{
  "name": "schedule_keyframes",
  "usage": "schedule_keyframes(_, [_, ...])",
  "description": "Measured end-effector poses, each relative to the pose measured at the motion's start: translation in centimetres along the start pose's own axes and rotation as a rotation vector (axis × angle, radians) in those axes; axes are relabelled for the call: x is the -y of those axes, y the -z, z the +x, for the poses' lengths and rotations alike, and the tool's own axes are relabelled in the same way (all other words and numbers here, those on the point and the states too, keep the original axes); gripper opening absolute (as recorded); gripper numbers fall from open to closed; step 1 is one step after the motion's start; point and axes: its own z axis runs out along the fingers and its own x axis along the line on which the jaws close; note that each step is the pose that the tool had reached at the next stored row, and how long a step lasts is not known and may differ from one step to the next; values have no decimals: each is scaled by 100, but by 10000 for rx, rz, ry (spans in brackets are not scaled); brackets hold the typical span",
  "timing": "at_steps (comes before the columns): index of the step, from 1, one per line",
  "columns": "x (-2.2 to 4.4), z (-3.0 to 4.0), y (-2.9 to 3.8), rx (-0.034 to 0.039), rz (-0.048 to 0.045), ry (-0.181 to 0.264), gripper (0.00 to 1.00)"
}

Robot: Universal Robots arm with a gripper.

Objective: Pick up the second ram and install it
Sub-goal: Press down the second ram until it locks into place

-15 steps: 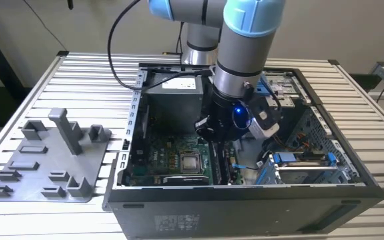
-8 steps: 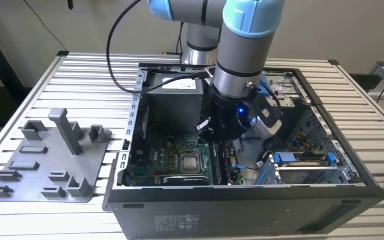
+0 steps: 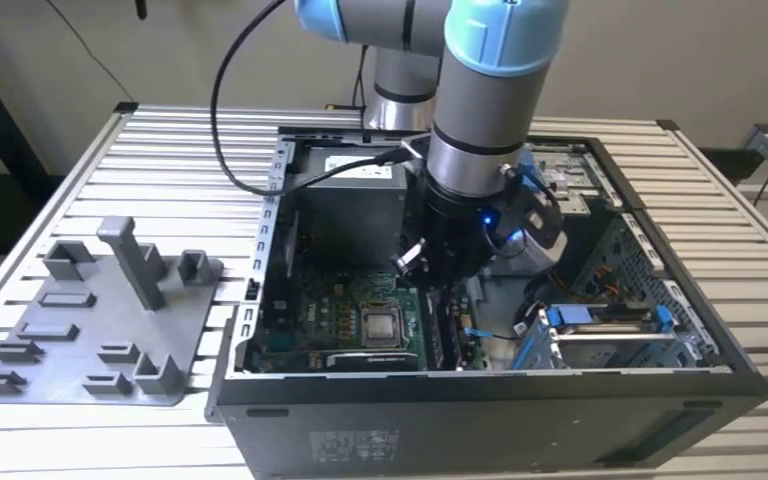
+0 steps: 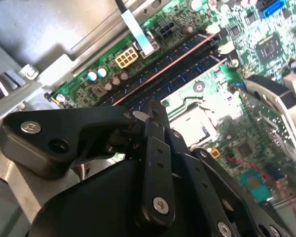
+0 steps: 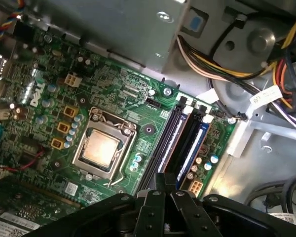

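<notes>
- The arm (image 3: 471,120) reaches down into the open computer case (image 3: 491,400), which lies on a slatted table (image 3: 157,150).
- The gripper (image 5: 160,190) sits low over the green motherboard (image 5: 118,89), directly above the memory slots (image 5: 175,138).
- In both wrist views the black fingers (image 4: 155,128) are drawn together with nothing between them. They do not grasp the second ram (image 5: 193,143); whether they press on it cannot be told.
- The second ram, a dark blue board, stands on edge in the slot row, parallel to and just beside another stick (image 5: 170,140).
- The processor socket (image 5: 102,148) lies beside the slots, on the side away from the drive cage.
- A grey fixture plate (image 3: 97,320) with upright blocks rests on the table at the exterior view's left, well apart from the gripper.
</notes>
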Motion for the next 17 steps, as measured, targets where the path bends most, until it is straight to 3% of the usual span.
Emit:
schedule_keyframes(13, [-2, 3, -8, 108, 29, 1992, 11])
schedule_keyframes(17, [-9, 18, -22, 128, 30, 2411, 11])
